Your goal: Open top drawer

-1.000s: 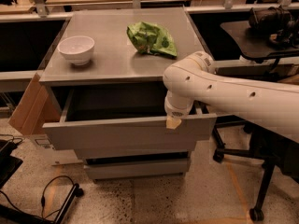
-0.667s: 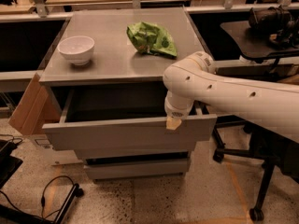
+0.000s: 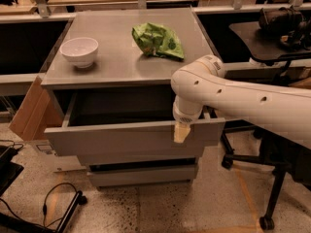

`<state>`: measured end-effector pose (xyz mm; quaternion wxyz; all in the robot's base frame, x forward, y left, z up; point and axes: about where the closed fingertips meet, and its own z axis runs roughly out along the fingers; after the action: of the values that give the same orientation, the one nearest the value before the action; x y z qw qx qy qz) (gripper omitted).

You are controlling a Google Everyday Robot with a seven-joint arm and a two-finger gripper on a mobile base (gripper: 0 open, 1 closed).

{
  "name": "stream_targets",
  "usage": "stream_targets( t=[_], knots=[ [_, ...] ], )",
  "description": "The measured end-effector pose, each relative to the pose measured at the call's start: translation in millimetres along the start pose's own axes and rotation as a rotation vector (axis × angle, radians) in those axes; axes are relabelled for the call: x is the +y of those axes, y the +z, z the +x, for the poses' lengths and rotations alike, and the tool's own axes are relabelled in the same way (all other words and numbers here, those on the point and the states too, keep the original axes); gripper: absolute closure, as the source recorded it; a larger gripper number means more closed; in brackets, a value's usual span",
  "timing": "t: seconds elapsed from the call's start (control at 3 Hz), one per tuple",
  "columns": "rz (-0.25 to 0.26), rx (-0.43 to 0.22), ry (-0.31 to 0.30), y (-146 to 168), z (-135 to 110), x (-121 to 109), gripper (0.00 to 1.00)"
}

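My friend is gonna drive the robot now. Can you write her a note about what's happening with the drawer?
Gripper: at the top edge of the wide matte-grey top drawer's flat front, toward its right end. The arm reaches in from the right.
Drawer: stands well out of the grey metal cabinet, tray interior showing.
Done: the opening looks mostly finished.
Left: probably a last pull if more travel is wanted, then lift the gripper clear.
On the cabinet top: a small white bowl and a crumpled green bag, both apart from the arm.
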<state>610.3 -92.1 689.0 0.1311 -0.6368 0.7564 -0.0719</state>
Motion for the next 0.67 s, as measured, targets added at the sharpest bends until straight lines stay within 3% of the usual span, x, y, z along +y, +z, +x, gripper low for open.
stream_targets(
  t=[0.33,0.67],
  knots=[
    [-0.001,0.001,0.000,0.5,0.1,0.4,0.00],
    [-0.003,0.000,0.002,0.3,0.4,2.6,0.00]
  ],
)
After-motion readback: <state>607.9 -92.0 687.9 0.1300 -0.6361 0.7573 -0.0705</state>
